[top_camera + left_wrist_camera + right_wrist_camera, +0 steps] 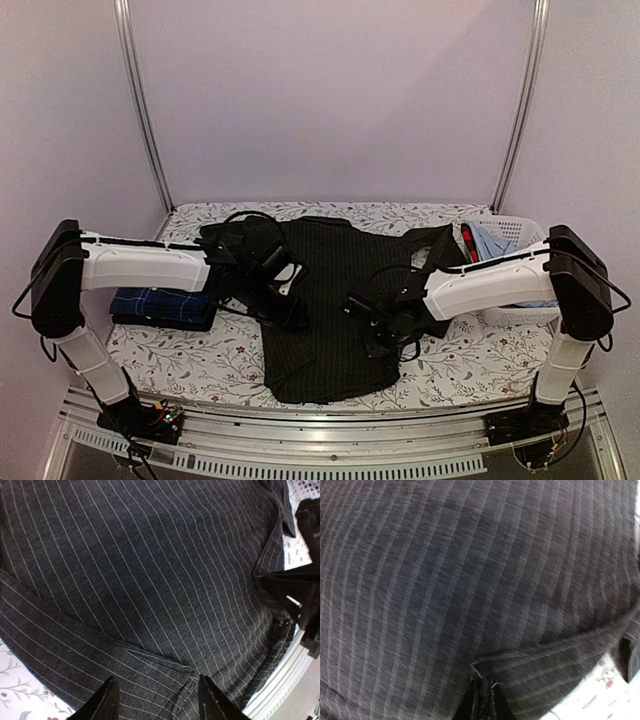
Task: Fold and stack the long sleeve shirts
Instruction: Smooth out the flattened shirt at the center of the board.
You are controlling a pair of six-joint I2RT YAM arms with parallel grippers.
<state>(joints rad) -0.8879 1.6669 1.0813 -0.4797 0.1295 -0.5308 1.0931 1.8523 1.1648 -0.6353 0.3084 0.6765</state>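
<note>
The black shirt point(320, 300) lies spread on the middle of the worktop point(200, 360), its hem near the front edge and its collar toward the back. Both arms reach in over its body. The right end effector point(481, 700) sits low on the cloth toward the shirt's right side; in its wrist view the fingers are pressed together with a ridge of pinstriped fabric between them, so it looks to be pinching a fold. The left end effector point(157, 700) hovers over the shirt's left half with its fingers spread and nothing between them; a folded-over edge of the shirt runs just ahead of the tips.

Beside the black shirt on the left, under the left forearm, the navy shirt point(160, 305) rests as a compact folded block. At the far right corner a white basket point(520, 228) holds other garments.

By the look of it the navy shirt is finished and the black one is still being spread and straightened, not yet folded, since most of the body lies open. The next move probably calls for the left fingers to drop onto the edge ahead of them and close, matching the right's hold, so both sides can be pulled straight together without the cloth skewing
</note>
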